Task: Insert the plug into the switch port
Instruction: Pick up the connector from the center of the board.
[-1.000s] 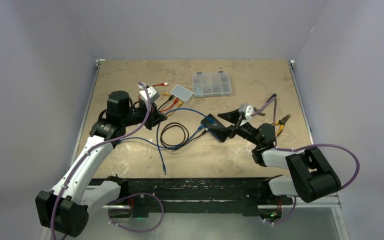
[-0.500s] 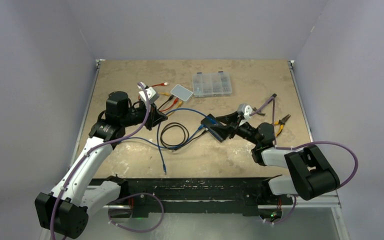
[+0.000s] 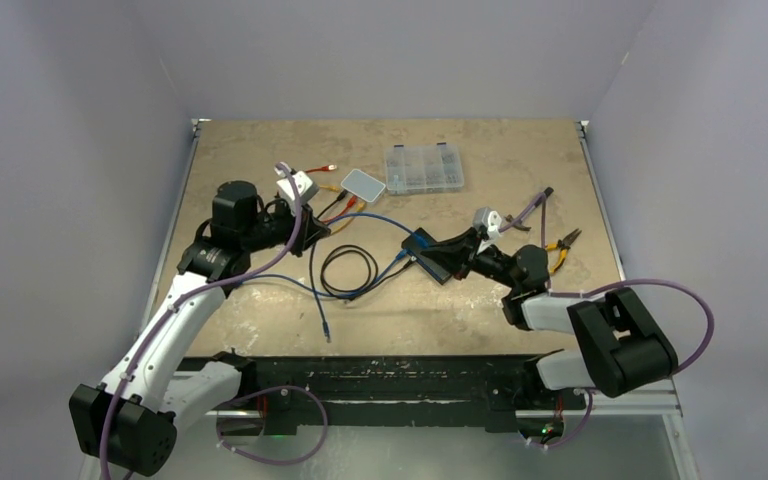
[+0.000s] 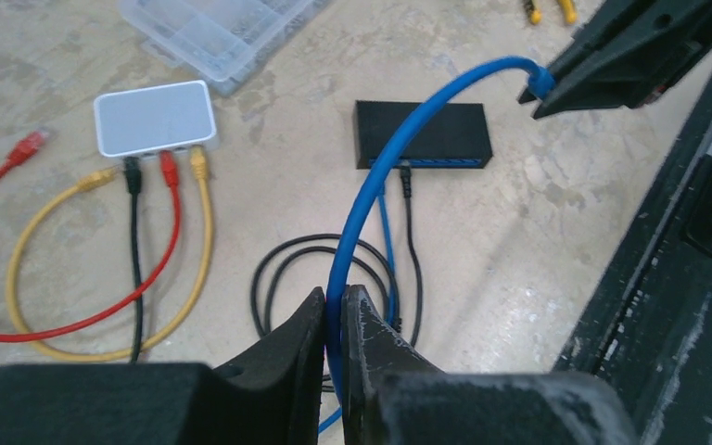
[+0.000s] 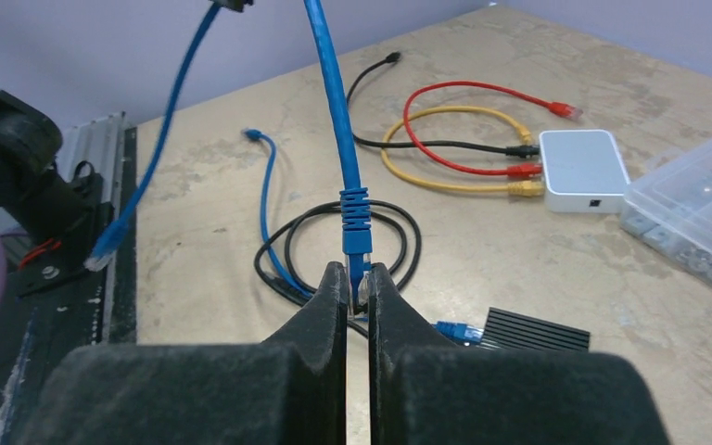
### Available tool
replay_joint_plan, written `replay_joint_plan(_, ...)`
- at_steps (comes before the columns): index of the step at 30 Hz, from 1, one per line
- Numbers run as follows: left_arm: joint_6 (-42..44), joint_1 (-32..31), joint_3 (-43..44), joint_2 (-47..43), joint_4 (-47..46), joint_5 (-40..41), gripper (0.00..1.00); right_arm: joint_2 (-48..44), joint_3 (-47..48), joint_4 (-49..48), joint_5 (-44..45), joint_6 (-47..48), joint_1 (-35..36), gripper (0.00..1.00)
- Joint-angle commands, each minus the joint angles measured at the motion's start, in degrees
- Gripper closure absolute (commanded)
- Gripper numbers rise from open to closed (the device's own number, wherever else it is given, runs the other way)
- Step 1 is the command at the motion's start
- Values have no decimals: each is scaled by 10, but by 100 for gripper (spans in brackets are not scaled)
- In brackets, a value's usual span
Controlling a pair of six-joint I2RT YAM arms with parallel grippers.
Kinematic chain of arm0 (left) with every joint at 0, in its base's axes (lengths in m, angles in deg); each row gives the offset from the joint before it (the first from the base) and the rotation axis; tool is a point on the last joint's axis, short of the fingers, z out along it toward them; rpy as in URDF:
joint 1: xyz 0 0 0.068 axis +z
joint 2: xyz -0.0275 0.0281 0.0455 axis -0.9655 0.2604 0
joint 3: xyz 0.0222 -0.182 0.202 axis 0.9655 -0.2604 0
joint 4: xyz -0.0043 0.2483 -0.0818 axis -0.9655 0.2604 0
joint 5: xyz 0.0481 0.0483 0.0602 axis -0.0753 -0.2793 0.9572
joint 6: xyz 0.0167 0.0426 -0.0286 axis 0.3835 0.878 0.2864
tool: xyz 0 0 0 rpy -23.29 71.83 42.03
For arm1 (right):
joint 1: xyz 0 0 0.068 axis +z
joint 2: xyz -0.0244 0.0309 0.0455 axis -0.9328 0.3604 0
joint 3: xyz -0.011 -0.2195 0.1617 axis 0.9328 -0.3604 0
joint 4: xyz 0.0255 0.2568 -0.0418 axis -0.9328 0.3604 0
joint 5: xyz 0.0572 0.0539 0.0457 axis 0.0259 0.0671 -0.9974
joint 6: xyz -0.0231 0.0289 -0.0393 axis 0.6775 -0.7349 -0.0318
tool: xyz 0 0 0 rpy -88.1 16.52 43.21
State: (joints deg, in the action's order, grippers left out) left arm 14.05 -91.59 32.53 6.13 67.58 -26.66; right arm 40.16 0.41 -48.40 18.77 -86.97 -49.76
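The black switch (image 3: 423, 243) lies at mid-table, with a black and a blue cable plugged into its front (image 4: 422, 134). My right gripper (image 5: 359, 273) is shut on the blue plug (image 5: 357, 232), held in the air just above and right of the switch (image 5: 538, 329). From the plug a blue cable (image 4: 371, 185) arcs over to my left gripper (image 4: 334, 301), which is shut on it further along. In the top view the left gripper (image 3: 320, 235) hovers left of the black cable coil and the right gripper (image 3: 450, 248) is beside the switch.
A white router (image 3: 363, 183) with red, yellow and black cables sits at the back, next to a clear parts box (image 3: 423, 168). Pliers (image 3: 563, 245) lie at the right. A black cable coil (image 3: 350, 270) lies between the arms. The blue cable's free end (image 5: 102, 255) dangles near the front rail.
My right gripper has closed from wide open onto the blue plug and shifted slightly left toward the switch. The left gripper has stayed shut on the cable, almost in place.
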Motion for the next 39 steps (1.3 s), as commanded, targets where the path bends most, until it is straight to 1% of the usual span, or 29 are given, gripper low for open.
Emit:
replay_joint_plan(1,39,-3,71,20,25,87,89,19,18,-67,-31,-39,0,100)
replay_joint_plan(3,52,-3,97,35,39,130,85,28,19,-82,-38,-55,0,100)
replay_joint_plan(5,63,-4,109,45,45,172,77,35,22,-84,-39,-61,0,100)
replay_joint_plan(7,72,-4,117,50,50,191,68,42,27,-79,-41,-66,0,100)
replay_joint_plan(9,79,-7,114,45,43,192,61,53,36,-60,-42,-67,0,100)
replay_joint_plan(10,85,-12,112,41,37,192,56,57,41,-53,-44,-67,0,100)
replay_joint_plan(14,121,-38,113,19,21,194,41,72,47,-51,-46,-74,0,100)
replay_joint_plan(18,157,-52,123,19,-3,144,30,80,52,-48,-49,-76,2,100)
replay_joint_plan(22,196,-66,138,43,-13,87,26,79,56,-33,-50,-72,3,100)
replay_joint_plan(25,229,-82,142,68,-15,45,25,76,61,-17,-52,-67,5,100)
replay_joint_plan(27,244,-96,139,79,-21,33,25,76,63,-15,-53,-65,6,100)
replay_joint_plan(31,283,-135,130,100,-30,28,24,82,68,-12,-59,-65,9,100)
replay_joint_plan(34,354,-180,109,104,-30,38,24,87,74,-5,-68,-65,12,100)
replay_joint_plan(37,438,-220,70,94,-63,52,24,89,79,3,-76,-64,15,100)
replay_joint_plan(39,470,-240,55,93,-83,60,24,90,82,11,-77,-61,17,100)
